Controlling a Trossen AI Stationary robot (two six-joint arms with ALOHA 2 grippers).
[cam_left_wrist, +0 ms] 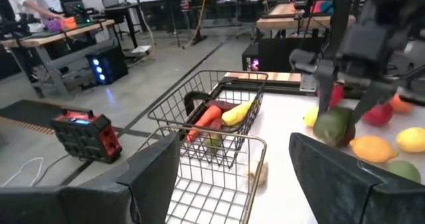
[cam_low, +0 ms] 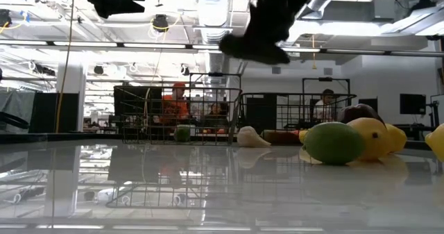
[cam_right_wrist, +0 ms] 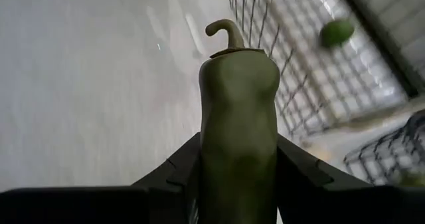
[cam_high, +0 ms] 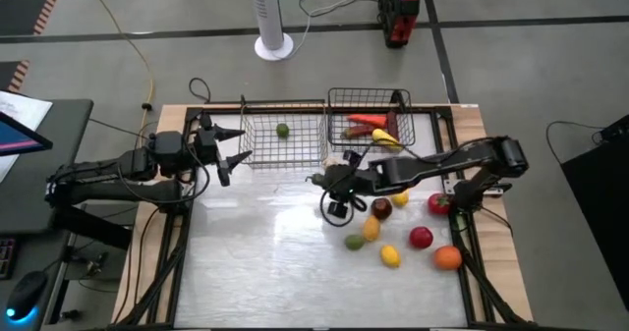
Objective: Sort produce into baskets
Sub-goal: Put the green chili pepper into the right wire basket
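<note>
Right wrist view: the green pepper (cam_right_wrist: 238, 127) runs off the frame's lower edge, so its base and the contact with the right gripper's fingers (cam_right_wrist: 178, 167) are cut off; the round green item (cam_right_wrist: 337, 32) inside the wire basket (cam_right_wrist: 312, 71) behind is blurred, kind not determinable. Low view: both arms enter from above as dark silhouettes cropped by the top edge, and the yellow piece (cam_low: 437, 140) at the right border is only partly in frame. High view: the right gripper (cam_high: 336, 195) covers only part of what it carries, and the small pale object (cam_high: 334, 160) by the baskets is too small to identify.

Green pepper (cam_right_wrist: 238, 131), dark pincer (cam_right_wrist: 236, 167)
</note>
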